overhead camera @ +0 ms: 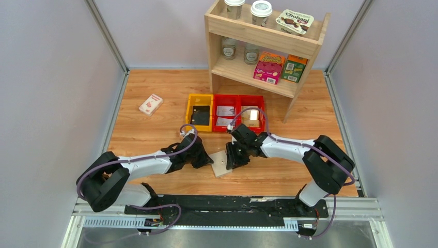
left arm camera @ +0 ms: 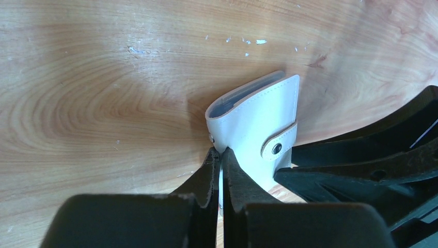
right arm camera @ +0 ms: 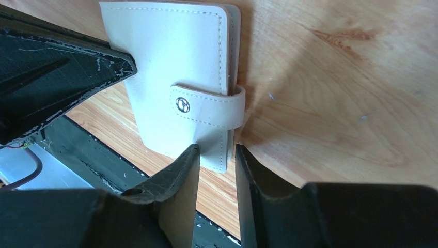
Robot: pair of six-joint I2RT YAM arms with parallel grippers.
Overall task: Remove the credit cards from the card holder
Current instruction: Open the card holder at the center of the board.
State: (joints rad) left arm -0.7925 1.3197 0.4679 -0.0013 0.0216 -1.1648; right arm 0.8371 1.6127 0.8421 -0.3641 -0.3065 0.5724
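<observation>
The card holder [overhead camera: 221, 164] is a cream bifold wallet, closed with its snap tab [right arm camera: 209, 106] fastened, near the table's front edge between both arms. It also shows in the left wrist view [left arm camera: 258, 119] and the right wrist view [right arm camera: 175, 62]. My left gripper [left arm camera: 220, 151] is shut on the wallet's near edge, also seen from above [overhead camera: 208, 159]. My right gripper [right arm camera: 217, 147] is open by a narrow gap, with the wallet's lower corner below the tab between its jaws [overhead camera: 231, 161]. No credit cards show at the wallet; only a strip of blue-grey lining [left arm camera: 243, 94] shows.
A yellow bin [overhead camera: 199, 111] and two red bins [overhead camera: 225, 113] [overhead camera: 251, 114] stand behind the wallet, holding black, grey and tan pieces. A white-and-red box [overhead camera: 151, 104] lies at the back left. A wooden shelf [overhead camera: 263, 46] stands at the back right. The black front rail [right arm camera: 93, 155] runs close by.
</observation>
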